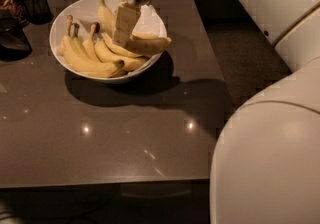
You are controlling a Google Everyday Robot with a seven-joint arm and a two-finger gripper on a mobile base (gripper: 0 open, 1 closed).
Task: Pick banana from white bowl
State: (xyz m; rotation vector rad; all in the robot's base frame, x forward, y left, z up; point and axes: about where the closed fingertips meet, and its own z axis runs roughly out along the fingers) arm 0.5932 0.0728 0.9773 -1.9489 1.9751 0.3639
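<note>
Dark grey table (100,138) with a white bowl (57,23) of bananas, and the gripper (122,35) lowered into it.

On the far left part of the table stands the white bowl, and a bunch of bananas (90,55) lies inside it. One banana (145,45), its tip over the right rim, is held up between the fingers of the gripper, which reaches down from above. The gripper grasps this banana. A dark wire-mesh cup (36,3) stands behind the bowl, to the left. The white robot body (270,158) fills the right side.
</note>
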